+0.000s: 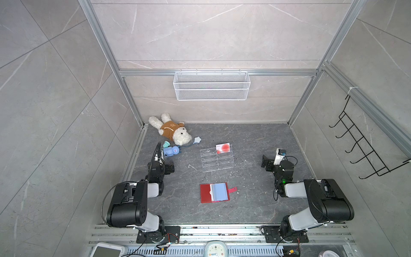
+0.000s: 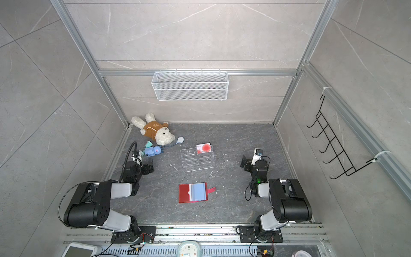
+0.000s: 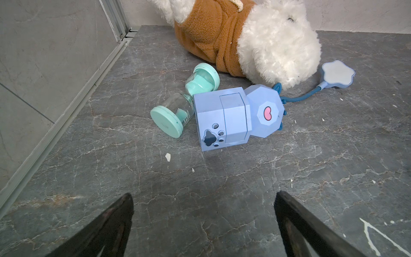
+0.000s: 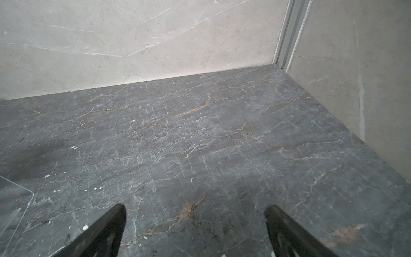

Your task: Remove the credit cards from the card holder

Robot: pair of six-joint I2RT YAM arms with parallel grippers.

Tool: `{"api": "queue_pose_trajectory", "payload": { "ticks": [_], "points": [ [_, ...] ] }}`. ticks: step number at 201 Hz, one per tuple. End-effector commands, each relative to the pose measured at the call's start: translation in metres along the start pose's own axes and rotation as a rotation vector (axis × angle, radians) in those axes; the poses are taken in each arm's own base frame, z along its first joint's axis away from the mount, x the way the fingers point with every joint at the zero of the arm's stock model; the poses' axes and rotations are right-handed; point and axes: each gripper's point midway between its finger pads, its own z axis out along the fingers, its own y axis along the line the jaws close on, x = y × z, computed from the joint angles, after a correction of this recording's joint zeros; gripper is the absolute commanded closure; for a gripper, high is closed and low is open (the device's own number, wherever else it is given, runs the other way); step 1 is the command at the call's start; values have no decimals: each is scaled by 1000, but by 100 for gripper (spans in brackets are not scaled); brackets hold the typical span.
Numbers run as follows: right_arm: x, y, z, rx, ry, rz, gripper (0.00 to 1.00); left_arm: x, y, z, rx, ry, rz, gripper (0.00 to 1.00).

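Observation:
The red card holder (image 1: 205, 193) (image 2: 184, 193) lies open on the dark floor between the two arms, its pale blue sleeves (image 1: 220, 191) facing up and its strap tab (image 1: 232, 189) pointing right. No card shows in the sleeves. One credit card (image 1: 223, 148) (image 2: 203, 148), white with a red circle, stands in the back row of a clear acrylic stand (image 1: 216, 161) (image 2: 198, 160). My left gripper (image 1: 170, 168) (image 3: 203, 194) is open and empty, far left of the holder. Also open and empty, my right gripper (image 1: 265, 162) (image 4: 195, 206) hangs to the holder's far right.
A plush dog (image 1: 171, 130) (image 3: 255, 37), a blue toy robot (image 1: 170, 151) (image 3: 231, 115) and a teal sand timer (image 3: 186, 100) lie at the back left, just ahead of my left gripper. A wire basket (image 1: 211, 85) hangs on the back wall, a black hook rack (image 1: 364, 144) on the right wall.

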Motion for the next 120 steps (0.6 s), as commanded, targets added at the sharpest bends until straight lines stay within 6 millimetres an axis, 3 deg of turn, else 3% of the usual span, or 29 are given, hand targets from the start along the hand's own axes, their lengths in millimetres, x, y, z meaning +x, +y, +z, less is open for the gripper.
{"api": "queue_pose_trajectory", "payload": {
  "ticks": [1,120],
  "points": [
    [-4,4,0,-15,-5,-18,0,-15,4,3,-17,-40,-15,0],
    [-3,4,1,-15,4,-22,0,-15,4,3,-17,-40,-14,0]
  ]
}}
